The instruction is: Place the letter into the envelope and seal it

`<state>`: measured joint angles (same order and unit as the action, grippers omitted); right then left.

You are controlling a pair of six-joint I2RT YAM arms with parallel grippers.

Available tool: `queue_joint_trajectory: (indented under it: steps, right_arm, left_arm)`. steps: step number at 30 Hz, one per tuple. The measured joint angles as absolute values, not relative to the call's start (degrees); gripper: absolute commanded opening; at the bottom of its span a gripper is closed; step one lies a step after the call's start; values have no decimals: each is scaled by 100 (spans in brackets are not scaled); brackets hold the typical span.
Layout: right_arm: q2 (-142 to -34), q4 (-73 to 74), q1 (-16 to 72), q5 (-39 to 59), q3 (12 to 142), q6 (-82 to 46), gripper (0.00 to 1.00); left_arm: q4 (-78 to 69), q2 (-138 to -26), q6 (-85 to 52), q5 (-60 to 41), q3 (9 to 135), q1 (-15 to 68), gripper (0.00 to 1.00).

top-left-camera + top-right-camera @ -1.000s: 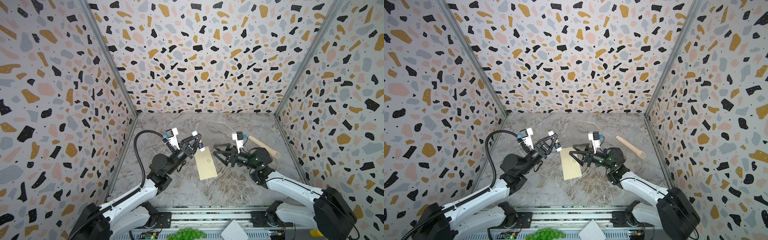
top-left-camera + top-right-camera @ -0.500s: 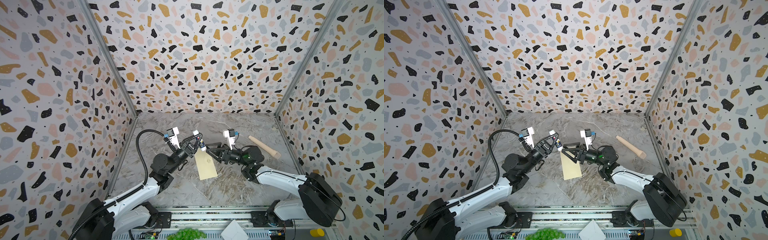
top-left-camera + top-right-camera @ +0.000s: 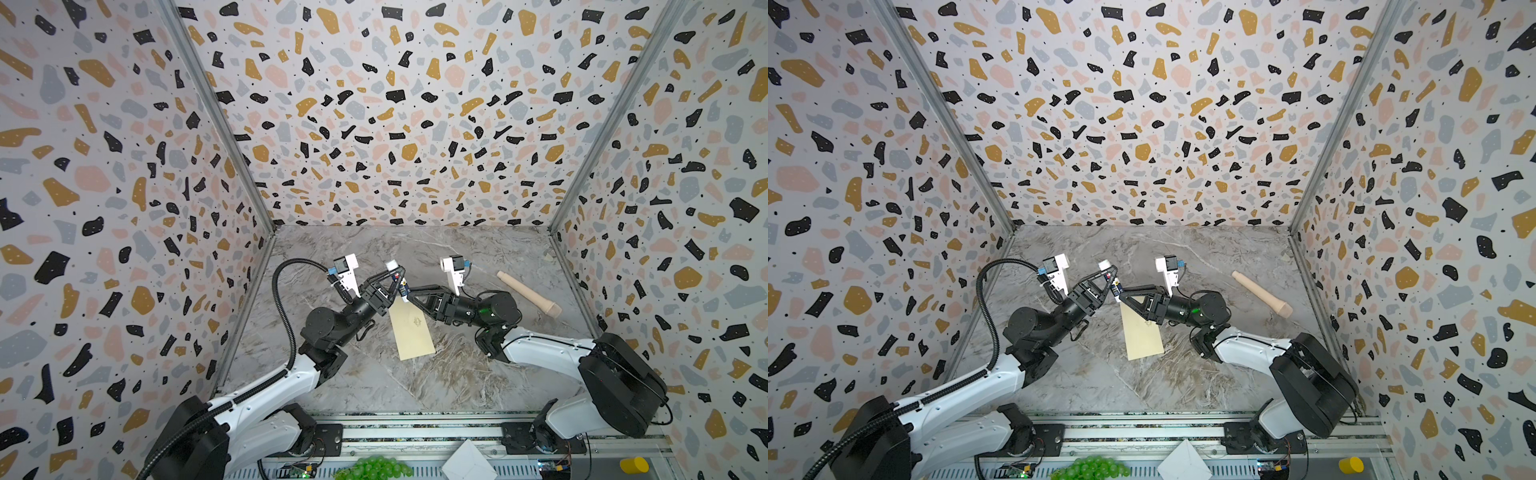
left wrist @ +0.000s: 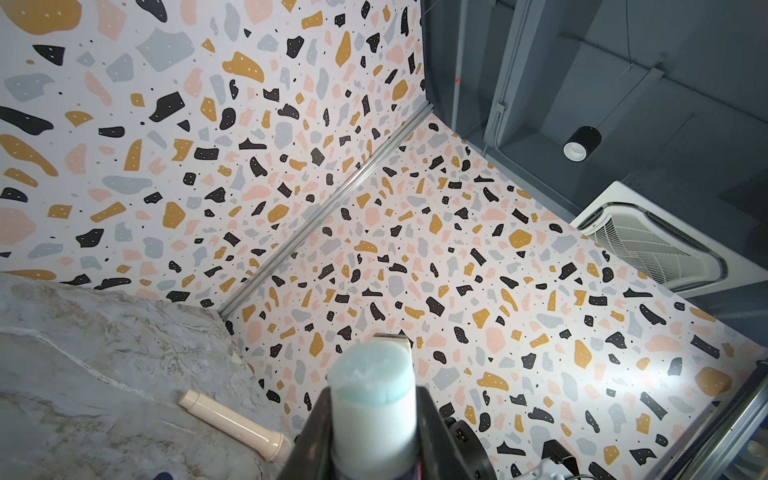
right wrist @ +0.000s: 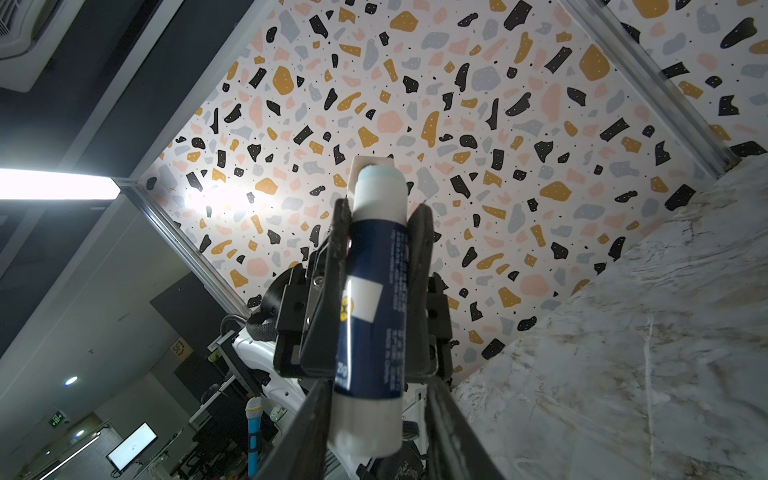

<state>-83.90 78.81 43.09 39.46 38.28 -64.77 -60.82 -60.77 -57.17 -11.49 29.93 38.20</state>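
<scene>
Envelope (image 3: pixel 411 328) is lying flat on the table (image 3: pixel 415 386), emblem up, its far end under the two meeting grippers. The letter isn't showing anywhere, so can't confirm it's inside. Left gripper (image 3: pixel 395 277) is clamping the glue stick (image 5: pixel 374 291) mid-body. Right gripper (image 3: pixel 409 296), well apart a second ago, is now closing in round the stick's base; firm contact can't tell. Probably a handover ahead of gluing the flap. Right wrist view is showing both finger pairs along the stick, while the top views are only showing a tangle. Neither wrist view is catching the envelope.
</scene>
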Motion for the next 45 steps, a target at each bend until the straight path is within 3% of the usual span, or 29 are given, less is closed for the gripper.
queue_joint_trajectory:
  steps: [5,10,19,25,33,39,42,45]
  right_arm:
    - [-8447,7915,4340,3918,3868,-6580,18]
    - [-8335,7443,4351,3767,3881,-6267,14]
    - [-7395,4254,4762,2547,4486,-4042,10]
    - [-7279,2727,5395,1118,5133,-2561,10]
    - [-7697,1820,6866,-2576,5909,-274,10]
    - [-8294,2224,7402,-4453,6060,996,17]
    - [-8281,2222,7404,-4501,6025,1087,29]
    - [-7968,2128,7177,-3763,5841,836,49]
  left_arm:
    - [-6003,-6018,-5610,-1129,2993,3798,0]
    - [-5669,-5920,-5367,-1011,2993,3795,0]
    - [-5328,-5817,-4991,-644,3004,3787,0]
    - [-5251,-5780,-4856,-410,3004,3728,0]
    - [-5188,-5743,-4713,-189,3004,3717,0]
    - [-4995,-5817,-4689,-93,3004,3717,0]
    - [-4965,-5841,-4689,-102,3004,3726,0]
    - [-4928,-5833,-4661,-189,3006,3756,0]
